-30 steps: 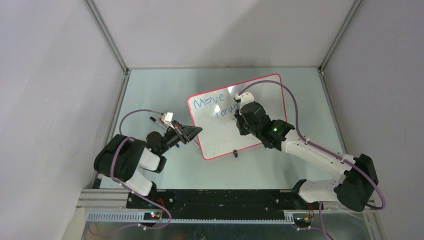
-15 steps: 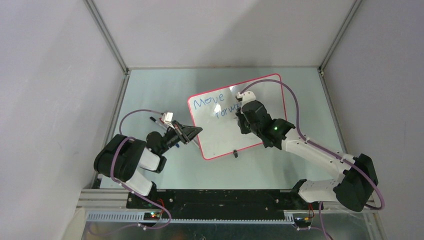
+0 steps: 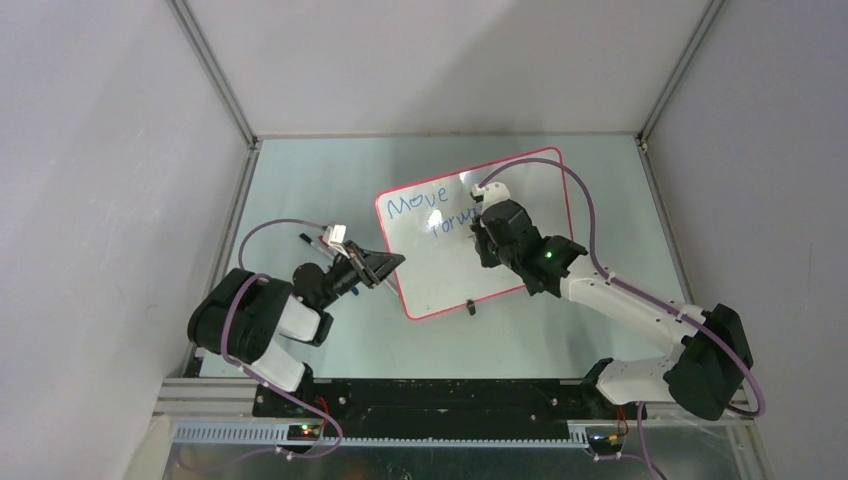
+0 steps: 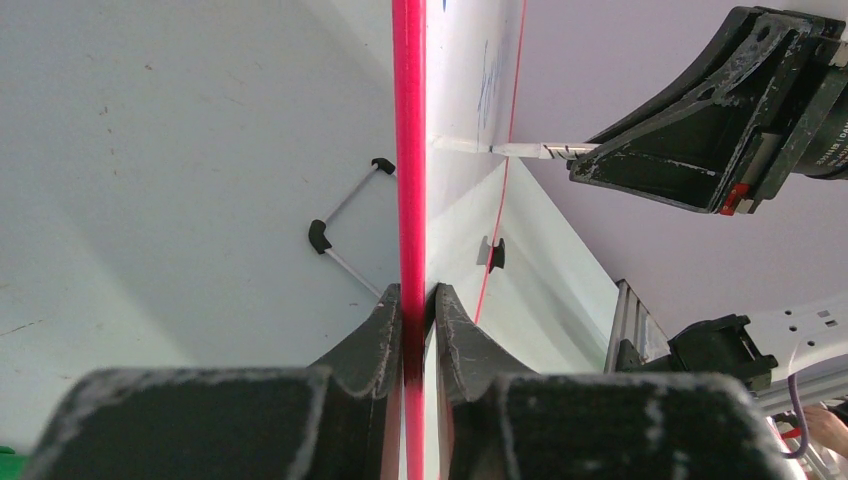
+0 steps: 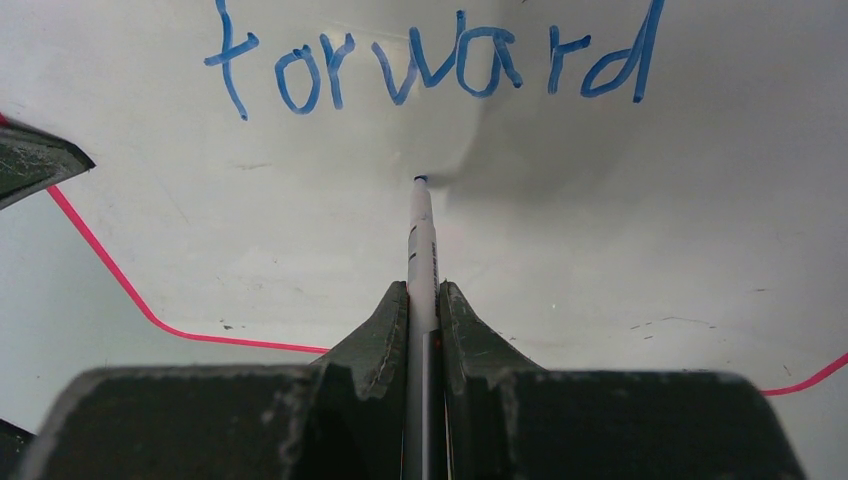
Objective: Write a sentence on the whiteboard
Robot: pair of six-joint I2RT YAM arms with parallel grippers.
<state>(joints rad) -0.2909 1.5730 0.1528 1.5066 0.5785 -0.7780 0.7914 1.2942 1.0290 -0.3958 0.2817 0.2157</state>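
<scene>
As seen from the top external camera, the whiteboard [image 3: 440,275] rests askew on the tabletop [image 3: 300,180], near its centre. The left end effector [image 3: 388,264] is at the board's left edge and the right end effector [image 3: 480,226] is over its middle. The sentence [image 3: 420,205] shows "Move"; the arm partly hides the second line.

Left wrist: jaws nearly closed, pinching the red frame.

Right wrist: jaws clamped on a marker [image 5: 422,235], its tip meeting the board just below "forward".
</scene>
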